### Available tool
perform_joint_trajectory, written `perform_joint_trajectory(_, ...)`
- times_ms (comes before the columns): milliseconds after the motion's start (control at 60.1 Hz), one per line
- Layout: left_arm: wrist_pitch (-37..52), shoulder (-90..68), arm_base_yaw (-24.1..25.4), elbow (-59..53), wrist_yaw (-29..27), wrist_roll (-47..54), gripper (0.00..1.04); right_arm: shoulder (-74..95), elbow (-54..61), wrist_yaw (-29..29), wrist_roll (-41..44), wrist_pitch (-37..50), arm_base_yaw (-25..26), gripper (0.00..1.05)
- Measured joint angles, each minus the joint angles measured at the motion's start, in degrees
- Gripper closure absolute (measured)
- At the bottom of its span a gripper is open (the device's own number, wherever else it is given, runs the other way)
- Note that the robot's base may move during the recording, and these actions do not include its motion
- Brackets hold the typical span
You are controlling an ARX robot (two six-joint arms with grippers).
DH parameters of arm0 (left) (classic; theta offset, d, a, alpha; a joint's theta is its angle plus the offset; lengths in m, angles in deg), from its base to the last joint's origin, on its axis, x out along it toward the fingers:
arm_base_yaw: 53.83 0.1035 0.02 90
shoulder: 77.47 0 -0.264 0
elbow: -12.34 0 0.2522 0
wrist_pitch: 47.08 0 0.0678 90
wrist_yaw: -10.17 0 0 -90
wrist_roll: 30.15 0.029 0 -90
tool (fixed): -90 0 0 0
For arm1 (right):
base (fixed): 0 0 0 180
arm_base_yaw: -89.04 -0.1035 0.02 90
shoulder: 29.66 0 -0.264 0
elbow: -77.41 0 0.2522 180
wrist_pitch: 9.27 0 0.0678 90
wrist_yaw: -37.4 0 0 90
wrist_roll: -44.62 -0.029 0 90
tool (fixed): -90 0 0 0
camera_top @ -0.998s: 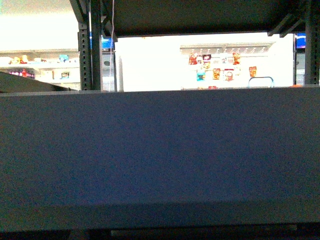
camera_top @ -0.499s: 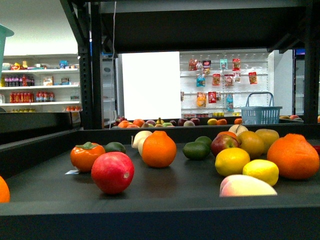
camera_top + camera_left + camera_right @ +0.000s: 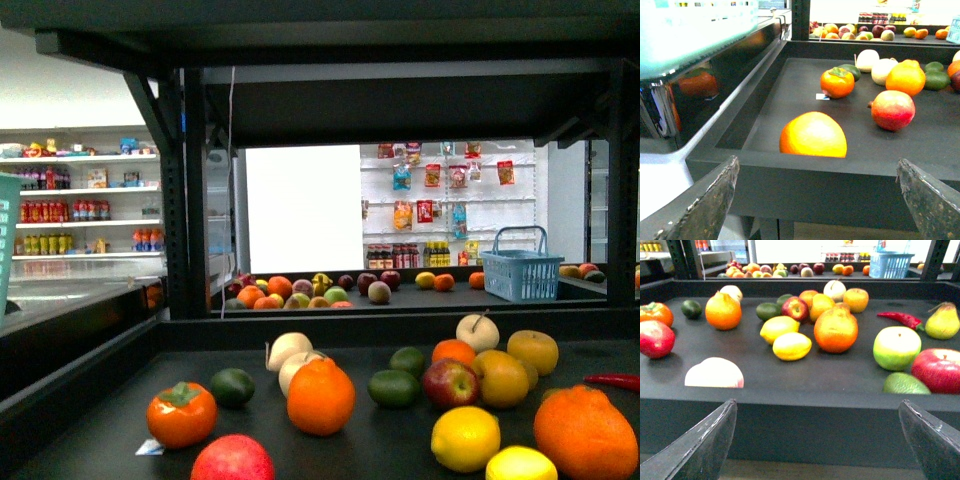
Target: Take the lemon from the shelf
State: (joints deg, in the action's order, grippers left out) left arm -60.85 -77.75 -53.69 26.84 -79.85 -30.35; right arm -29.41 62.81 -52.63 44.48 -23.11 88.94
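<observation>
– Tools first: left tool (image 3: pixel 817 161) and right tool (image 3: pixel 817 402) both spread wide, gripping nothing, hanging just outside the front lip.

– And the lemon (image 3: pixel 792 346)?

– Lying on the shelf (image 3: pixel 800 432) tier, right of its middle in the front view, a little back from the lip and nearer the right tool. Touching or almost touching a second lemon (image 3: pixel 779 326) just behind; cannot tell which.

– Likely trouble?

– Probably a nudge to the big orange (image 3: pixel 835 330) just beside, if approached this wide open; could roll and shove the lemon off line. Might clip the lip if brought in too low. Could also pinch that smooth round skin off-centre and squirt it away towards the pale peach (image 3: pixel 714 374) in front. Worth not mistaking the blushed fruit (image 3: pixel 812 135) at the left front corner for the target.

– Counts?

– From the right wrist: two lemons, one big orange, some smaller oranges (image 3: pixel 723 311), two red apples (image 3: pixel 795 308), one green apple (image 3: pixel 897 347), one pear (image 3: pixel 942 322), one chilli (image 3: pixel 902 319), one pale peach. Further out, one blue basket (image 3: pixel 522 265) on the far tier.
</observation>
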Motion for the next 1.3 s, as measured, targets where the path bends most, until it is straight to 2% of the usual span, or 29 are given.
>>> perform_joint_trajectory(1148, 0.0, 0.0, -0.02, 0.0, 0.0, -0.02, 0.08, -0.02, 0.0, 0.0, 0.0, 0.0, 0.0, 0.07)
perform_joint_trajectory(1214, -3.85, -1.92, -1.27, 0.98, -3.74, -5.33, 0.08, -0.02, 0.0, 0.0, 0.0, 0.0, 0.0, 0.07)
perform_joint_trajectory(1297, -6.56, -6.56, -2.16, 2.05, -3.48, -13.51, 0.08, -0.02, 0.0, -0.02, 0.0, 0.0, 0.0, 0.07)
